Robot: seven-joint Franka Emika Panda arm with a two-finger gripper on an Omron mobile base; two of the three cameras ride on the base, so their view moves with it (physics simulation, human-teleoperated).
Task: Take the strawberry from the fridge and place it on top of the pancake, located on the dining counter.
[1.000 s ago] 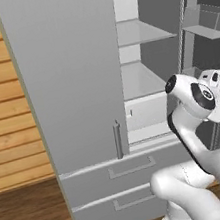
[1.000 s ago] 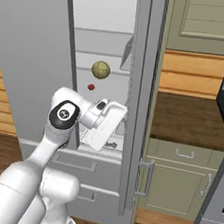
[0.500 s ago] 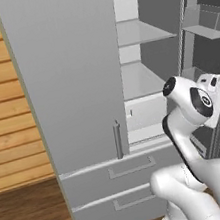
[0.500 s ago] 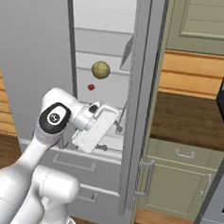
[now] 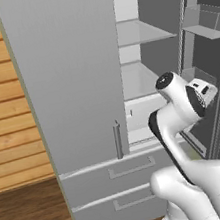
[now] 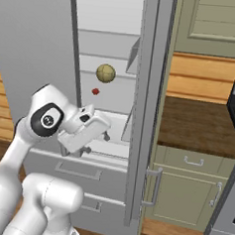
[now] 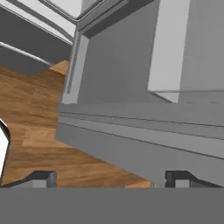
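Note:
The fridge (image 6: 40, 44) has its left door (image 5: 66, 78) shut and its right door (image 6: 149, 107) swung open. On a white shelf inside lies the tiny dark-red strawberry (image 6: 95, 91), just below and left of a yellow-green ball (image 6: 106, 73). My gripper (image 6: 95, 144) hangs in front of the lower shelf, below the strawberry and apart from it, tilted downward. In the hand view the gripper (image 7: 111, 179) is open, its fingertips (image 7: 43, 177) wide apart with nothing between them, over the grey door edge and wooden floor. The pancake and the dining counter are out of view.
Two grey drawers (image 5: 119, 181) close the fridge's bottom. The open door carries bins (image 5: 203, 20) on its inner side. Right of the fridge are pale green cabinets (image 6: 189, 184) under a brown worktop (image 6: 198, 122). A wood-plank wall (image 5: 4, 99) stands to the left.
The hand has moved a little to the left, away from the open door, and the jaws have opened slightly wider. The strawberry and ball have not moved.

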